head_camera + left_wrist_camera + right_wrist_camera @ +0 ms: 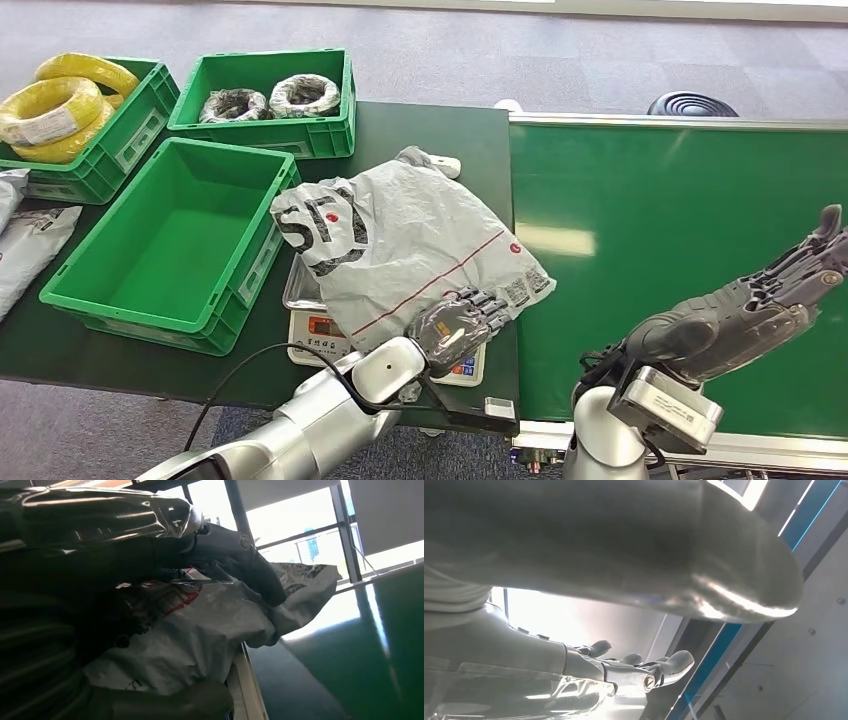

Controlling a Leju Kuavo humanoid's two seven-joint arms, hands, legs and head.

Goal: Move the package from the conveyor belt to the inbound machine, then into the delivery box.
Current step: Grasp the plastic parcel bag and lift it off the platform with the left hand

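A grey plastic mail package (400, 240) with black lettering lies across the small weighing scale (318, 332) on the dark table, beside the green conveyor belt (650, 200). My left hand (460, 325) grips the package's near edge, fingers on top. In the left wrist view the dark fingers (235, 560) press down on the crumpled package (200, 630) and the thumb lies under it. My right hand (750, 300) hovers over the belt with its fingers stretched out and nothing in it; its fingers (634, 667) are spread in the right wrist view. An empty green box (170, 240) stands left of the scale.
Behind the empty box stand two green crates, one with yellow cable coils (70, 110), one with black coils (265, 100). More grey packages (30, 240) lie at the table's left edge. A black round stool (690, 103) stands beyond the belt.
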